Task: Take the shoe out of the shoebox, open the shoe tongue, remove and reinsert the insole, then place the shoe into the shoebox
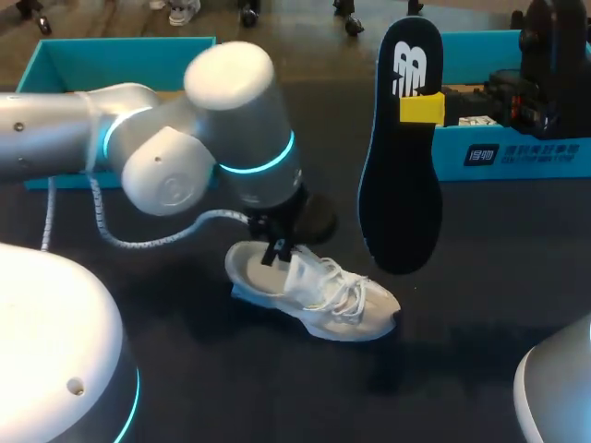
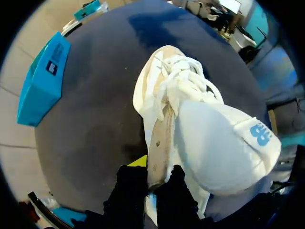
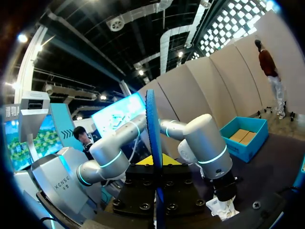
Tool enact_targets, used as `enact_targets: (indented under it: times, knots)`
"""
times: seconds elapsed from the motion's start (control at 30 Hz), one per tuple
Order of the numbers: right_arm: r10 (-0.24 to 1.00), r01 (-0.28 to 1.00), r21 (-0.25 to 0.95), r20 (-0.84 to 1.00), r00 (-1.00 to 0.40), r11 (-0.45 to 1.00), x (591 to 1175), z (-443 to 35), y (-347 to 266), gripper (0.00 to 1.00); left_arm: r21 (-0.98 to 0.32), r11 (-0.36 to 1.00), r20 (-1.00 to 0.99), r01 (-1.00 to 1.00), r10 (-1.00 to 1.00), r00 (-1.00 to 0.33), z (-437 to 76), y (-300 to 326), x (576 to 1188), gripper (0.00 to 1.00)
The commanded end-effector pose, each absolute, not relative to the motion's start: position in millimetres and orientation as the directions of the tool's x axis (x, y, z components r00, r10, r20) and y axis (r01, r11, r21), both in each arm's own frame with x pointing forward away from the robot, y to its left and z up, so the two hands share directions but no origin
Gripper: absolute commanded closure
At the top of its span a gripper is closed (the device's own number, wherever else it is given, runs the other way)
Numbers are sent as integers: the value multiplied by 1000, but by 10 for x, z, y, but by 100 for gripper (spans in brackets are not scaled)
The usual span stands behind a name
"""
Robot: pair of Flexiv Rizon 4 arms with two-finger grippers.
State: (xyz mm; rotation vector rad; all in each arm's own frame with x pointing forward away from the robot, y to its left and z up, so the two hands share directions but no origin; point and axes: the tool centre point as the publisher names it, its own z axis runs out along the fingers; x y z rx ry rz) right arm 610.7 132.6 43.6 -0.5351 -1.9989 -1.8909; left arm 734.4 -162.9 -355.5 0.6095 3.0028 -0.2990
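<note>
Hanging upright, clamped in the right gripper (image 3: 155, 167), the insole (image 1: 402, 166) has the shoe (image 1: 319, 291) at its seven o'clock, toe toward four, collar pinched by the left gripper (image 2: 152, 177).

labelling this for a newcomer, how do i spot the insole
Start at the dark table; by the white lace-up sneaker on it, the right gripper holds up a long black insole with a white logo. It alone hangs upright in the air.

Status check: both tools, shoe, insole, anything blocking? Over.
Left tool shut on shoe at collar, shoe on table. Right tool shut on insole, held upright above table. Nothing between insole and shoe.
</note>
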Motion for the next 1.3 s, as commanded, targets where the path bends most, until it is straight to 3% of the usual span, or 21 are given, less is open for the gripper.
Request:
enact_targets:
  times: [0.03,0.2,0.6,0.87,0.93,1.3]
  knots:
    - [39,490,871,488,-872,48,6138,433,1359,100,-221,807,-177,548,519,-836,-3217,-1372,7154,100]
    - [39,490,871,488,-872,48,6138,433,1359,100,-161,599,-343,785,712,-613,-3012,-1219,6929,100]
    - [39,490,871,488,-872,48,6138,433,1359,100,-162,580,-348,798,723,-596,-2983,-1216,6943,100]
    - [39,490,871,488,-872,48,6138,433,1359,100,-65,176,-270,982,945,-187,-2869,-1268,6749,100]
    - [39,490,871,488,-872,48,6138,433,1359,100,35,66,-259,997,964,-55,-2916,-1258,6709,100]
    - [39,490,871,488,-872,48,6138,433,1359,100,46,30,-227,999,974,-19,-3052,-1374,6702,100]
